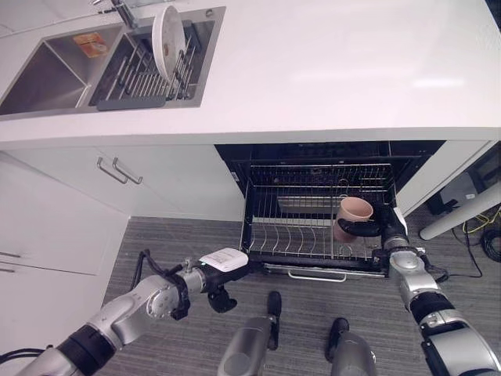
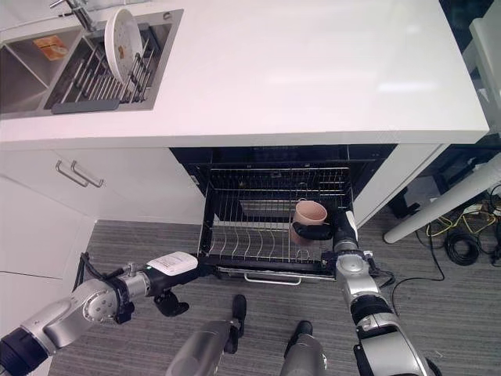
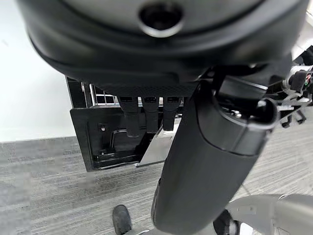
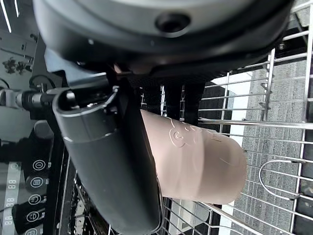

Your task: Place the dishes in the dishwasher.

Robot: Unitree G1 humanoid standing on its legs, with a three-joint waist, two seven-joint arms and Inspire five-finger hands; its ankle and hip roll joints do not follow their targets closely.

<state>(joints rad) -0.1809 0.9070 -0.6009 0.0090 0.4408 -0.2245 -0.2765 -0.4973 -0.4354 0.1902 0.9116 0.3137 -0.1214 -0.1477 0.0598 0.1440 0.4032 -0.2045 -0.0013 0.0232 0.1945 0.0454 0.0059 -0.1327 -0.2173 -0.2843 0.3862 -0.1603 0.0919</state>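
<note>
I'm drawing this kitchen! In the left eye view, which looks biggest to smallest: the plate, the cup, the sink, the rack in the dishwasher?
1. Rack
2. Sink, not far behind the rack
3. Plate
4. Cup, held by the right robot hand; it looks close to the plate in size.

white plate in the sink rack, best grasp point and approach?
Take the white plate by its upper rim, coming from above. It stands on edge in the sink rack, so the lower rim sits between the bars and only the top edge is free for a thumb-and-finger pinch across its thin faces. Right robot hand currently holds the pink cup.
</note>
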